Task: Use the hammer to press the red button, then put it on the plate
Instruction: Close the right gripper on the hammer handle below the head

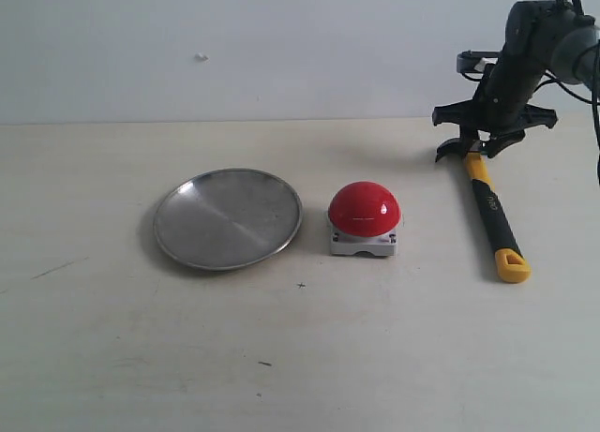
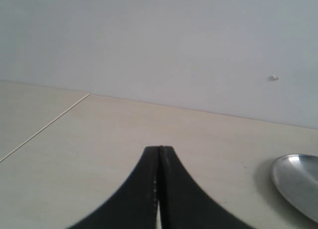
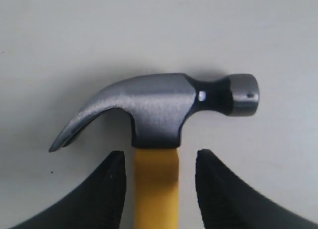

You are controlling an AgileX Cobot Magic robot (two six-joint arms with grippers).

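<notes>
A small claw hammer (image 1: 492, 216) lies flat on a pale counter (image 1: 300, 357), at the right of the exterior view. Its dark metal head sits farther up the frame. Its handle runs down and slightly right: yellow by the head, black in the middle, with a yellow end at the lower right.

The right gripper (image 1: 476, 149) hangs over the head end, its black arm entering from the upper right corner. In the right wrist view, the right gripper (image 3: 160, 153) holds its two black fingers (image 3: 104, 194) wide apart, one on each side of the yellow handle just below the hammer (image 3: 159, 107) head. A thin strip of counter shows between each finger and the handle, so nothing is gripped. The curved claw points one way and the round striking face the other.

Left of the hammer, near the middle of the exterior view, sits the red button (image 1: 364, 209), a glossy dome on a low square grey-white base. Just left of it, apart from it, lies the plate (image 1: 228, 218), a round shallow silver dish, wider than the button.

The left gripper (image 2: 159, 152) shows only in its own wrist view, its fingers pressed together with nothing between them. An edge of the plate (image 2: 298, 182) shows beside it. A plain white wall (image 1: 234, 48) stands behind the counter.
</notes>
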